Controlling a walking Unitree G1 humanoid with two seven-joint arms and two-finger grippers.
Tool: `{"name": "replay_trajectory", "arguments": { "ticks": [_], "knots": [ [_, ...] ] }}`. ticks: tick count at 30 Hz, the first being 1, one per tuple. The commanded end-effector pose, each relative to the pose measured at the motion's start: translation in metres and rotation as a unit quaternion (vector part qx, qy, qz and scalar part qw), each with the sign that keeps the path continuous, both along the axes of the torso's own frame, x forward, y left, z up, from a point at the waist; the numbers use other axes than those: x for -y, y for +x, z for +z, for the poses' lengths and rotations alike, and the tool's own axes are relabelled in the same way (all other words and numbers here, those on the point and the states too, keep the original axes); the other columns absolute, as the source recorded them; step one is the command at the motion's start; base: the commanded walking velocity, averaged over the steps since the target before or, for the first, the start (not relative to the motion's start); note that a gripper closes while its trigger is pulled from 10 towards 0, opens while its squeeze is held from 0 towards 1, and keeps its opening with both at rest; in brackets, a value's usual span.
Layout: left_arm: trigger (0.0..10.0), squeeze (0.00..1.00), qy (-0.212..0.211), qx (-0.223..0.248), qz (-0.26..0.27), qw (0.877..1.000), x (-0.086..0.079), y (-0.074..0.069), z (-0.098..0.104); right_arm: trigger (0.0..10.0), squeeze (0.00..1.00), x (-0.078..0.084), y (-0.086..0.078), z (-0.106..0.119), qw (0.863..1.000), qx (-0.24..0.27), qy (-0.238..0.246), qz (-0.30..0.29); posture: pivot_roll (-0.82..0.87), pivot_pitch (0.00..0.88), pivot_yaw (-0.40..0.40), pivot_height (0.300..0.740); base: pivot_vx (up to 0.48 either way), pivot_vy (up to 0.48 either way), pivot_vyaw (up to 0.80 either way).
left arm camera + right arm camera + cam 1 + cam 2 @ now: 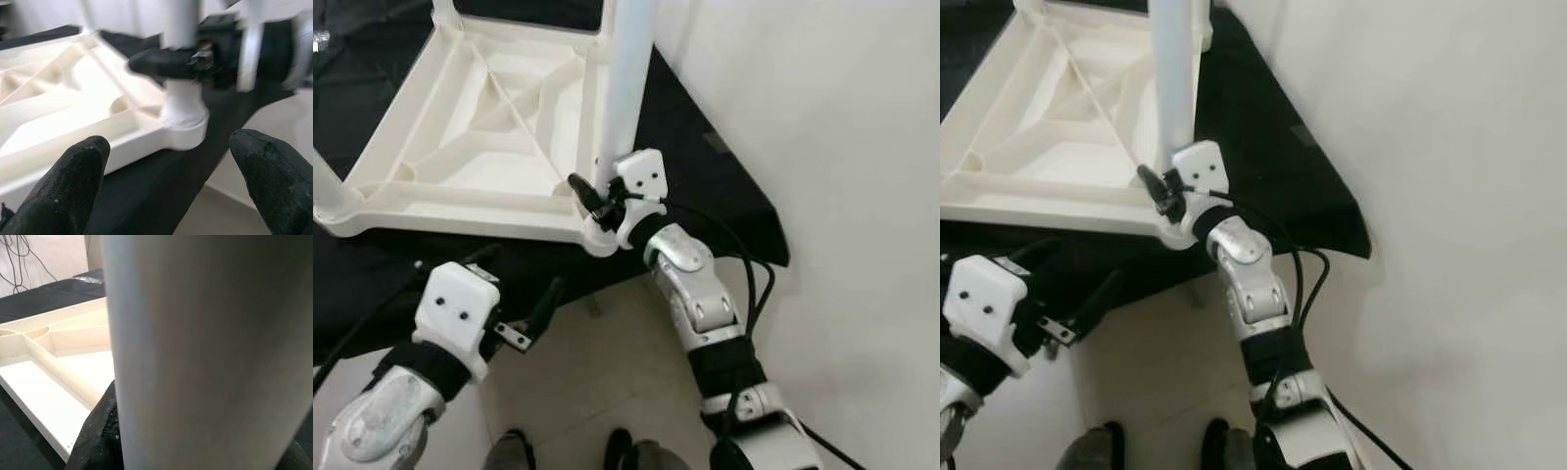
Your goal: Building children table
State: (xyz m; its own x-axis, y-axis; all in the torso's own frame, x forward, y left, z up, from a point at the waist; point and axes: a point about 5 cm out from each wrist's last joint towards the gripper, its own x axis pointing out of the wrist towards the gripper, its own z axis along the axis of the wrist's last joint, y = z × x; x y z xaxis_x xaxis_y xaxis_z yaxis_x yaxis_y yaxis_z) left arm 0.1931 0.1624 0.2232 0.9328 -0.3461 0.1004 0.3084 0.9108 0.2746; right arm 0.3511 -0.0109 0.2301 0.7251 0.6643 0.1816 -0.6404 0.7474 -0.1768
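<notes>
From the left eye we see the white tabletop (pixel 480 127) lying upside down on a black cloth (pixel 705 196), its ribbed underside facing up. At its 5 o'clock corner a white leg (pixel 625 83) stands upright in the socket, and our right gripper (pixel 602 201) clasps the leg's base. Our left gripper (pixel 533 313) hovers at 7 o'clock of that corner, over the cloth's edge, fingers spread and holding nothing.

The right eye shows the pale floor (pixel 1165 362) below the cloth.

Our left wrist view looks between two parted fingertips (pixel 73 181) at the leg seated in the corner socket.

Our right wrist view has the leg pressed close, a black finger (pixel 98 435) against it.
</notes>
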Motion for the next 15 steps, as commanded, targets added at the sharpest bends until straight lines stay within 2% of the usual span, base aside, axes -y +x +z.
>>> {"name": "replay_trajectory", "arguments": {
  "ticks": [1,2,3,6,7,8,10,13,14,15],
  "knots": [
    [10.0,0.0,0.003,0.003,-0.005,1.0,0.001,-0.001,0.0,0.0,0.0,-0.034,-0.004,-0.049,0.992,-0.1,-0.054,0.047,0.25,0.287,-0.197,0.74,0.0,0.0,0.0],
    [10.0,0.0,0.003,0.004,-0.002,1.0,0.0,-0.001,0.001,0.0,0.0,-0.04,-0.001,-0.044,0.992,-0.096,-0.053,0.054,0.26,0.287,-0.197,0.74,0.0,0.0,0.0],
    [10.0,0.0,0.004,0.005,0.0,1.0,-0.001,-0.001,0.001,10.0,0.0,-0.044,0.0,-0.039,0.993,-0.086,-0.055,0.051,0.26,0.286,-0.196,0.74,0.0,0.0,0.0],
    [10.0,0.0,0.004,0.005,0.0,1.0,-0.001,-0.001,0.001,10.0,0.0,-0.048,0.002,-0.032,0.994,-0.082,-0.045,0.055,0.26,0.284,-0.195,0.74,0.0,0.0,0.0],
    [10.0,0.0,0.004,0.006,-0.001,1.0,0.0,-0.001,0.001,10.0,0.09,-0.049,0.002,-0.027,0.994,-0.08,-0.035,0.063,0.26,0.285,-0.195,0.74,0.0,0.0,0.0],
    [10.0,0.0,0.003,0.005,-0.003,1.0,0.001,-0.001,0.001,10.0,1.0,-0.05,0.001,-0.019,0.993,-0.076,-0.022,0.09,0.26,0.287,-0.196,0.74,0.0,0.0,0.0],
    [10.0,0.0,0.003,0.004,-0.005,1.0,0.002,-0.001,0.001,10.0,1.0,-0.049,0.001,-0.004,0.987,-0.064,-0.001,0.15,0.26,0.289,-0.196,0.74,0.0,0.0,0.0],
    [10.0,0.0,0.002,0.004,-0.006,1.0,0.003,-0.001,0.001,10.0,1.0,-0.046,-0.001,0.003,0.982,-0.055,0.005,0.179,0.26,0.288,-0.194,0.74,0.0,0.0,0.0],
    [10.0,0.0,0.001,0.004,-0.007,1.0,0.003,-0.001,0.001,10.0,0.6,-0.04,-0.002,0.01,0.974,-0.045,0.002,0.22,0.26,0.29,-0.195,0.74,0.0,0.0,0.0],
    [10.0,0.0,0.0,0.004,-0.007,1.0,0.004,-0.001,0.001,10.0,0.0,-0.034,-0.001,0.015,0.966,-0.026,-0.011,0.258,0.26,0.292,-0.194,0.74,0.0,0.0,0.0]
  ]
}}
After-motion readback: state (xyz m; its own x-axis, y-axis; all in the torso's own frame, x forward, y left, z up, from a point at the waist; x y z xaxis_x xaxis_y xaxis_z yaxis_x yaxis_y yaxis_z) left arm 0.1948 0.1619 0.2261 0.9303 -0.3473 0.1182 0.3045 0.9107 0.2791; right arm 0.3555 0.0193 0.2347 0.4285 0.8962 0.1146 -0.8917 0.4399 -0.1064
